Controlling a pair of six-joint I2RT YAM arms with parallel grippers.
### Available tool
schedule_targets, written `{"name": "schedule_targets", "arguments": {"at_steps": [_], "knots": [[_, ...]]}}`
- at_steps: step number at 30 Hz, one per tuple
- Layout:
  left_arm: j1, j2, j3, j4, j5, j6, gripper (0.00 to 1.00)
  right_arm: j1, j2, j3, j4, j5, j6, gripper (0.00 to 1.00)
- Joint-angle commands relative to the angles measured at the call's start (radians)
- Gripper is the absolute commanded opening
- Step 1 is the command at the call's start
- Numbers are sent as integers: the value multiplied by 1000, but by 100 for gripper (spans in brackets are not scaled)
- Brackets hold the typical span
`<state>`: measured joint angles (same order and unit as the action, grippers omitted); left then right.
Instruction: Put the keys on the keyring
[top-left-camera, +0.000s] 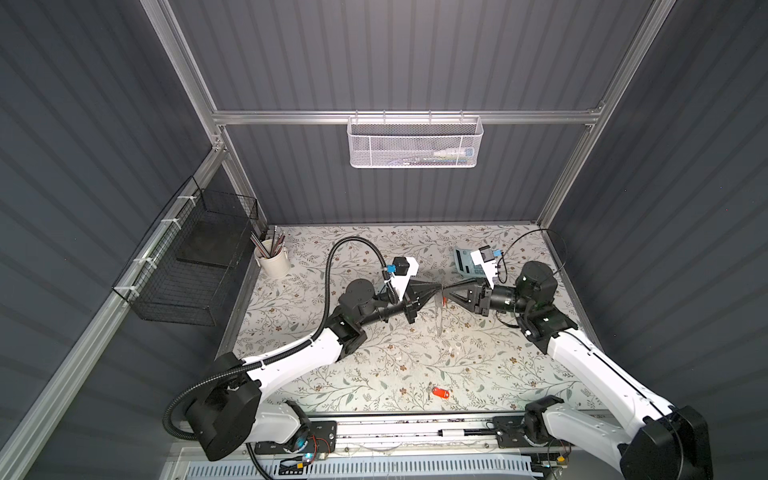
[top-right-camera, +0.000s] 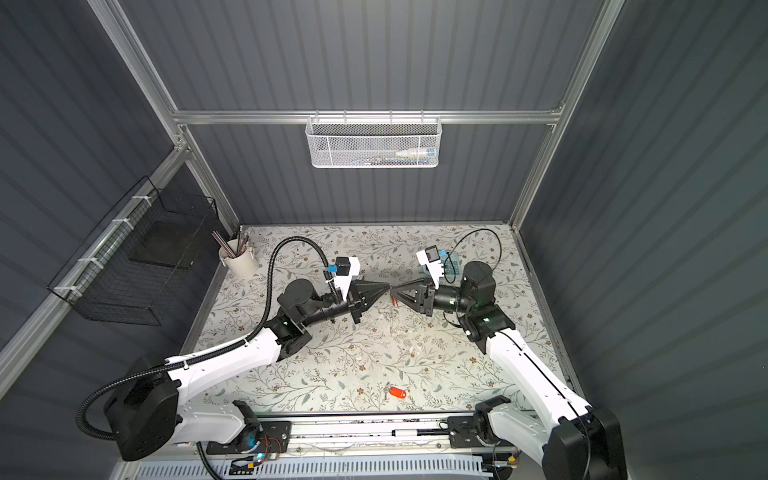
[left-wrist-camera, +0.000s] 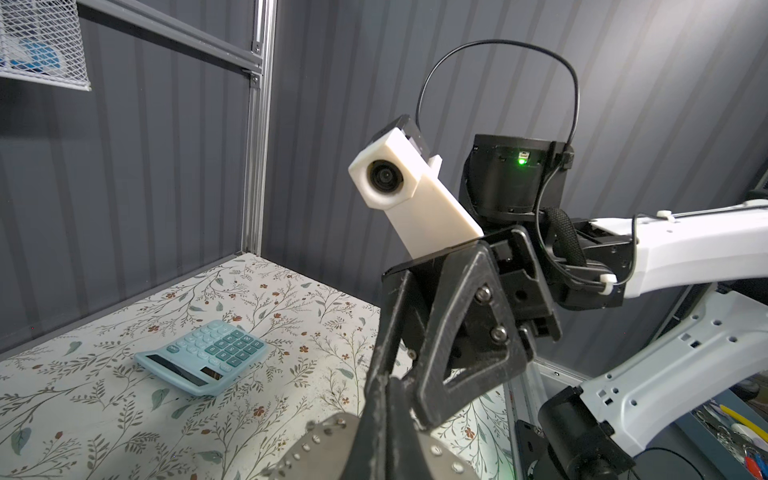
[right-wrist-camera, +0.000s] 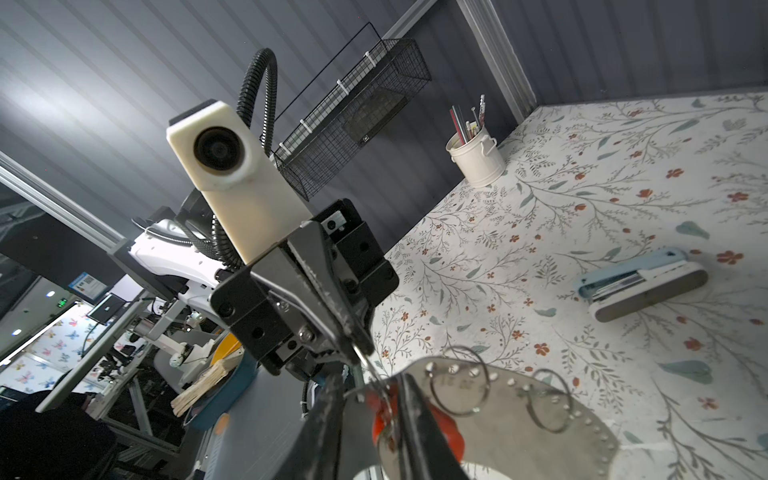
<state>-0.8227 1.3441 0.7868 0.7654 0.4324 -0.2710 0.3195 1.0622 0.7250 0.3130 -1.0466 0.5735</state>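
Meeting above the table (top-left-camera: 374, 357), left claw (right-wrist-camera: 360, 351) is clamping the keyring (right-wrist-camera: 503, 419); right claw (right-wrist-camera: 374, 401) is straddling one red key (right-wrist-camera: 451, 430), grip unclear. Second key (top-left-camera: 441, 392) is lying near the table's front edge.

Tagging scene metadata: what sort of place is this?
Probably a mock office desk inside a robot test cell: pen cup, calculator and stapler on a floral tabletop, boxed in by an aluminium frame.

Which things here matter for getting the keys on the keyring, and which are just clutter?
Job: keyring, raised red key, other red key on the table.
Clutter: calculator, stapler, pencil cup, black wire basket, white mesh basket.
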Motion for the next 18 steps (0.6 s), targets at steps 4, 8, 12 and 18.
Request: {"name": "schedule_targets", "arguments": {"at_steps": [4,8,12,18], "knots": [[5,5,42,51,12,-12,0,8,-1,8,5,-7,0,12],[7,4,42,48,6,-16,0,9,-9,2,-6,1,-5,5],[7,3,46,27,8,-16,0,9,-19,-3,-15,12,-14,0],[13,-12,55,-38,18,-15,0,9,-27,0,-38,36,-64,0]]}}
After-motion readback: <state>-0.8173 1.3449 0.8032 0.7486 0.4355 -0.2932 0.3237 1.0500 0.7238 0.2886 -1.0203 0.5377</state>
